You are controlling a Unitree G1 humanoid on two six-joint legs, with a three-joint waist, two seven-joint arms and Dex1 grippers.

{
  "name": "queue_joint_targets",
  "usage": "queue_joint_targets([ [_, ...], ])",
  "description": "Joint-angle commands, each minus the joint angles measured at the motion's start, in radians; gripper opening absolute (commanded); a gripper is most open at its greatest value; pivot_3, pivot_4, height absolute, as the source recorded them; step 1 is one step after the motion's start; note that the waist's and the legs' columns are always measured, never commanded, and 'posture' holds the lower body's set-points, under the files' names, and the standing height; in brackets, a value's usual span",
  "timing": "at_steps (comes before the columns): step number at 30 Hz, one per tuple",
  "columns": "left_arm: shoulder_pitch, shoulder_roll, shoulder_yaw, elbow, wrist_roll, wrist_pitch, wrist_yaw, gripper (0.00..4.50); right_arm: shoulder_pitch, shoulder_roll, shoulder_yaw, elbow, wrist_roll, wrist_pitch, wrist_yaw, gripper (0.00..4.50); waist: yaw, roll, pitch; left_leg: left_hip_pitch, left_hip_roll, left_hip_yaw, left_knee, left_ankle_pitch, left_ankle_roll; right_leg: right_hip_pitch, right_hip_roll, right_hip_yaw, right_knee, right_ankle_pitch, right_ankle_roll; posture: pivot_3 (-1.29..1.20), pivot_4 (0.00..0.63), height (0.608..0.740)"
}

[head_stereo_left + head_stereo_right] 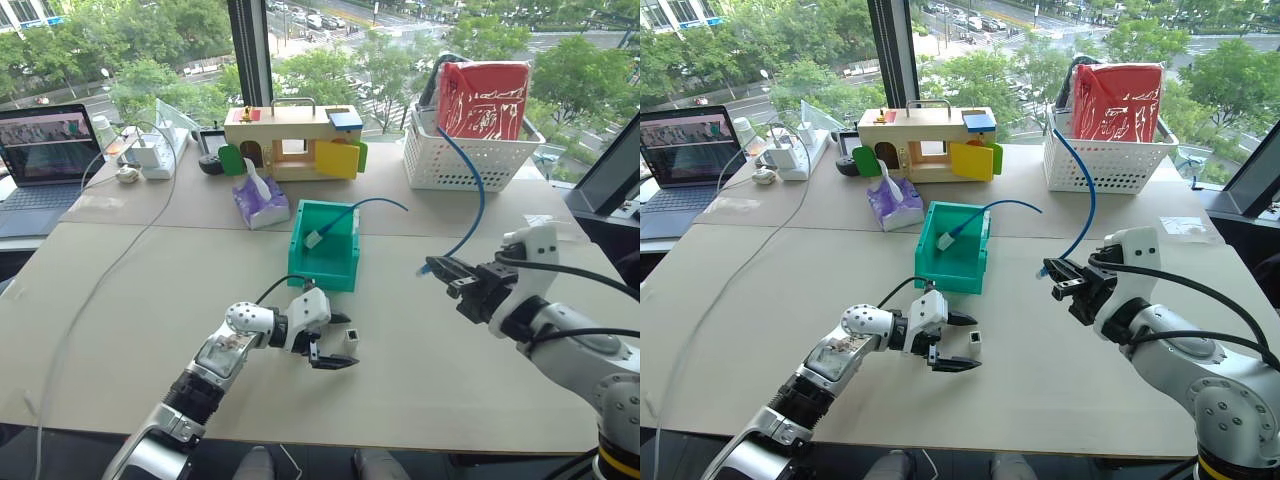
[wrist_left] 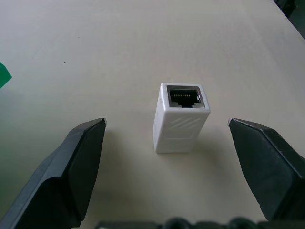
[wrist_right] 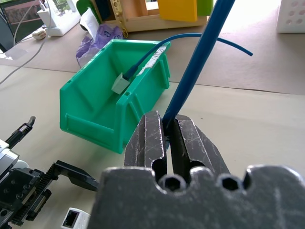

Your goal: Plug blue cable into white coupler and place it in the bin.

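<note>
The blue cable (image 1: 476, 190) is not yet plugged in; mating and binning are both left; the right pincer (image 1: 441, 267) is clamped on it near its plug end, raised over the desk's (image 1: 450, 380) right side; the white coupler (image 2: 181, 117) stands on end near the front edge, socket upward, long axis vertical, between the wide-spread fingers of the left pincer (image 1: 335, 350), untouched; the bin (image 1: 325, 265) sits mid-desk, already containing another cable with a coupler.

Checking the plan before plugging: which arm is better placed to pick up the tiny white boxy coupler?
Probably the left. The left gripper is open with its black fingers on either side of the tiny white boxy coupler on the table, while the right gripper is shut on the thin light-blue cable.
</note>
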Motion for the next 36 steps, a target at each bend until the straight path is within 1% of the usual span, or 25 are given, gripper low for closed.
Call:
queue_joint_targets([
  [1, 0.019, 0.006, -0.001, -0.035, 0.004, -0.002, 0.007, 4.42, -0.021, -0.012, -0.005, -0.014, 0.005, -0.037, 0.013, 0.00, 0.000, 0.000, 0.000, 0.000, 0.000, 0.000, 0.000, 0.000, 0.000, 0.000, 0.000, 0.000, 0.000, 0.000, 0.000, 0.00, 0.150, 0.740],
  [7, 0.025, -0.015, -0.008, -0.008, 0.016, -0.007, 0.038, 4.42, -0.027, -0.012, 0.005, -0.012, 0.000, -0.039, 0.014, 0.00, 0.001, 0.000, 0.000, 0.000, 0.000, 0.000, 0.000, 0.000, 0.000, 0.000, 0.000, 0.000, 0.000, 0.000, 0.000, 0.00, 0.150, 0.740],
  [10, 0.033, -0.024, -0.017, -0.002, 0.010, 0.016, 0.034, 3.67, -0.032, -0.029, -0.005, -0.005, 0.004, -0.035, 0.024, 0.00, 0.003, 0.000, 0.000, 0.000, 0.000, 0.000, 0.000, 0.000, 0.000, 0.000, 0.000, 0.000, 0.000, 0.000, 0.000, 0.00, 0.150, 0.740],
  [11, 0.034, -0.024, -0.018, -0.003, 0.009, 0.022, 0.032, 3.25, -0.032, -0.035, -0.009, -0.003, 0.006, -0.034, 0.028, 0.00, 0.003, 0.000, 0.000, 0.000, 0.000, 0.000, 0.000, 0.000, 0.000, 0.000, 0.000, 0.000, 0.000, 0.000, 0.000, 0.00, 0.150, 0.740],
  [12, 0.034, -0.024, -0.017, -0.004, 0.011, 0.025, 0.034, 2.97, -0.031, -0.042, -0.013, 0.000, 0.008, -0.033, 0.031, 0.00, 0.002, 0.000, 0.000, 0.000, 0.000, 0.000, 0.000, 0.000, 0.000, 0.000, 0.000, 0.000, 0.000, 0.000, 0.000, 0.00, 0.150, 0.740],
  [13, 0.034, -0.024, -0.017, -0.004, 0.011, 0.030, 0.036, 2.50, -0.027, -0.051, -0.020, 0.003, 0.011, -0.030, 0.032, 0.00, 0.002, 0.000, 0.000, 0.000, 0.000, 0.000, 0.000, 0.000, 0.000, 0.000, 0.000, 0.000, 0.000, 0.000, 0.000, 0.00, 0.150, 0.740],
  [16, 0.035, -0.015, -0.026, -0.010, 0.011, 0.040, 0.016, 1.35, 0.003, -0.088, -0.048, 0.012, 0.035, -0.009, 0.038, 0.00, 0.003, 0.000, 0.000, 0.000, 0.000, 0.000, 0.000, 0.000, 0.000, 0.001, 0.000, 0.000, 0.000, 0.000, 0.000, 0.00, 0.150, 0.740],
  [17, 0.036, -0.013, -0.029, -0.012, 0.012, 0.040, 0.013, 1.11, 0.014, -0.093, -0.055, 0.013, 0.046, -0.008, 0.035, 0.00, 0.004, 0.000, 0.000, 0.000, 0.000, 0.000, 0.000, 0.000, 0.000, 0.001, 0.000, 0.000, 0.000, 0.000, 0.000, 0.00, 0.150, 0.740],
  [18, 0.037, -0.011, -0.033, -0.018, 0.014, 0.044, 0.010, 0.64, 0.027, -0.097, -0.061, 0.013, 0.065, -0.005, 0.027, 0.00, 0.005, 0.000, 0.000, 0.000, 0.000, 0.000, 0.000, 0.000, 0.000, 0.001, 0.000, 0.000, -0.001, 0.000, 0.000, 0.00, 0.150, 0.740],
  [20, 0.034, -0.008, -0.041, -0.027, 0.020, 0.051, 0.011, 0.62, 0.054, -0.102, -0.067, 0.008, 0.110, 0.001, 0.010, 0.00, 0.005, 0.000, 0.000, 0.000, 0.000, 0.000, 0.000, 0.000, 0.000, 0.001, 0.000, 0.000, -0.001, 0.000, 0.000, 0.00, 0.150, 0.740],
  [21, 0.021, -0.005, -0.048, -0.034, 0.033, 0.070, 0.020, 0.62, 0.081, -0.087, -0.062, -0.005, 0.159, -0.008, -0.009, 0.00, 0.004, 0.000, 0.000, 0.001, 0.000, 0.000, 0.000, 0.000, 0.000, 0.001, 0.000, 0.000, -0.001, 0.000, 0.000, 0.00, 0.150, 0.740],
  [24, -0.031, 0.032, -0.103, -0.059, 0.110, 0.149, 0.029, 0.62, 0.135, -0.024, -0.017, -0.060, 0.246, -0.058, -0.087, 0.00, 0.005, 0.000, 0.000, 0.001, 0.000, 0.000, 0.000, 0.000, 0.000, 0.003, 0.000, 0.000, -0.001, 0.000, 0.000, 0.00, 0.150, 0.740],
  [27, -0.072, 0.037, -0.113, -0.108, 0.093, 0.300, 0.039, 0.62, 0.169, 0.064, 0.044, -0.107, 0.295, -0.124, -0.174, 0.00, -0.001, 0.000, -0.001, 0.004, 0.000, 0.000, 0.000, 0.000, 0.000, 0.005, 0.000, 0.000, -0.001, 0.000, 0.001, 0.00, 0.150, 0.740],
  [29, -0.091, 0.043, -0.124, -0.142, 0.086, 0.364, 0.030, 0.62, 0.203, 0.131, 0.078, -0.121, 0.296, -0.174, -0.234, 0.00, -0.003, 0.000, -0.001, 0.008, 0.000, 0.000, -0.001, 0.000, 0.000, 0.010, 0.000, 0.000, -0.002, -0.004, 0.007, 0.00, 0.150, 0.740],
  [32, -0.098, 0.061, -0.144, -0.176, 0.080, 0.425, 0.013, 0.62, 0.255, 0.207, 0.116, -0.127, 0.274, -0.234, -0.299, 0.00, -0.003, 0.000, -0.001, 0.009, 0.000, 0.000, -0.001, 0.000, 0.000, 0.011, 0.000, 0.000, -0.003, -0.005, 0.008, 0.00, 0.150, 0.740],
  [36, -0.097, 0.066, -0.157, -0.194, 0.068, 0.455, 0.009, 0.62, 0.298, 0.250, 0.163, -0.121, 0.235, -0.272, -0.339, 0.00, -0.005, 0.000, -0.001, 0.009, 0.000, 0.000, -0.002, 0.000, 0.000, 0.011, 0.000, 0.000, -0.003, -0.006, 0.008, 0.00, 0.150, 0.740],
])
